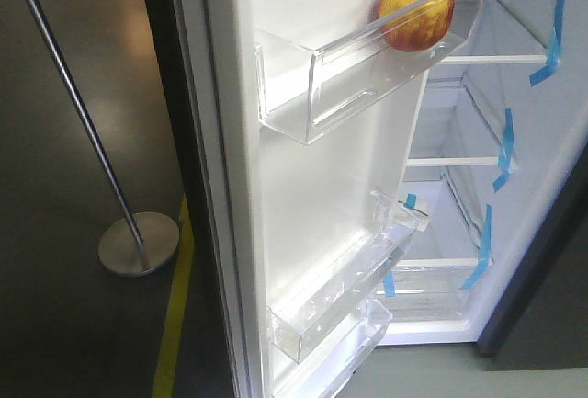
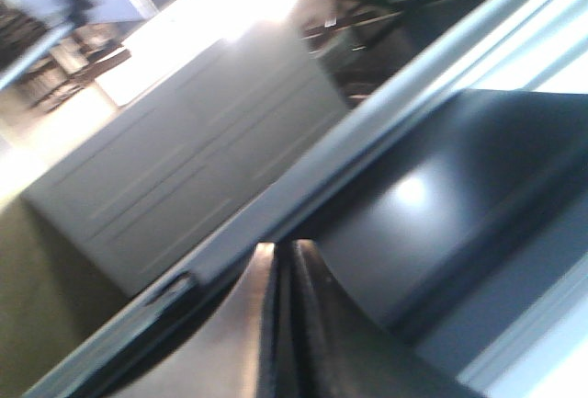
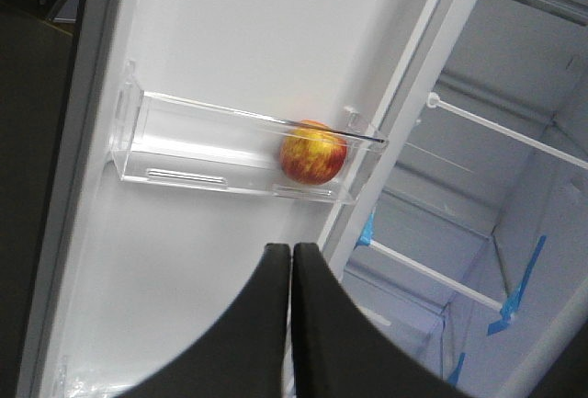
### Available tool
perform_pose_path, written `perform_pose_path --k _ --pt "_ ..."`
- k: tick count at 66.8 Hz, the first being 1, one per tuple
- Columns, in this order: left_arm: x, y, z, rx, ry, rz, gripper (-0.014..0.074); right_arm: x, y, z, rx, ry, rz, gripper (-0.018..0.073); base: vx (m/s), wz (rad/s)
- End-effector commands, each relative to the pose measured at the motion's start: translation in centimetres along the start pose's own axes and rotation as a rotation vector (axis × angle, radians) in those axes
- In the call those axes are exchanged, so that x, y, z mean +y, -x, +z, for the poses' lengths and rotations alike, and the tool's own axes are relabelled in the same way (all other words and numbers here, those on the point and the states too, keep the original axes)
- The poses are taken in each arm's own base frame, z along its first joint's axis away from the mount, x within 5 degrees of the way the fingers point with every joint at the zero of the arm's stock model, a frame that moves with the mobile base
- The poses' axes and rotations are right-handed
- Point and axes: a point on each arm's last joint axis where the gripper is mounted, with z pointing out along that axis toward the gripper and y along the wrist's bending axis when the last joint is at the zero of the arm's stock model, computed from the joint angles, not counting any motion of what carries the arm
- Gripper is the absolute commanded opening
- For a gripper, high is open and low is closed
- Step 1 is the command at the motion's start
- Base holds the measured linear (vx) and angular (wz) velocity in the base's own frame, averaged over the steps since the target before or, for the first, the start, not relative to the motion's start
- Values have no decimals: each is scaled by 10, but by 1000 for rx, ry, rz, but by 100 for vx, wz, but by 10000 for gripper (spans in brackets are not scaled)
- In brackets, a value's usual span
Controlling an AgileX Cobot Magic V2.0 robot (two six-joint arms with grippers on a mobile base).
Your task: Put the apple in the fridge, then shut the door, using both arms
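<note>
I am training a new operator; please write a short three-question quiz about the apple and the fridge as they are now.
1. True or false: the small glossy red-yellow apple lies on an inner shelf of the white-lined fridge.
2. Its tall door is: A open, B closed, C removed.
3. Fill in: the black right claw is ___.
Key: 1 false, it sits in the clear plastic door shelf; 2 A; 3 shut.

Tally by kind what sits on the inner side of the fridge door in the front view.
Apple: 1
Clear door shelves: 3
Total: 4
</note>
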Motion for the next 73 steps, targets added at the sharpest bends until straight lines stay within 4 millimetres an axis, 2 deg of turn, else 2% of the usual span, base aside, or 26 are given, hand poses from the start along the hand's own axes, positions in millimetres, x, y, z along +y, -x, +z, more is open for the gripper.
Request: perform_pose_path --k 1,15,20,27,33,52,61,73 --pt "-26 16 7 -20 -40 -4 90 -6 11 3 -72 -38 4 -3 0 0" --pt "-66 35 25 29 -52 -1 283 -6 11 3 -71 -38 1 -3 0 0" --pt "-79 42 37 47 -46 0 366 -6 11 3 -71 -38 0 -3 0 0" --pt "-96 50 60 90 -25 0 431 -6 11 3 -74 -40 0 -3 0 0" --pt "-108 53 82 150 5 -3 435 -6 11 3 -76 -41 -2 -3 0 0" --pt "-126 52 178 328 33 56 391 -7 13 3 -93 -51 -3 -3 0 0" --pt "-123 40 227 427 3 19 391 -8 14 3 -106 -57 -2 -3 0 0" --pt "-111 26 281 468 -29 -158 391 -7 14 3 -105 -56 -2 -3 0 0"
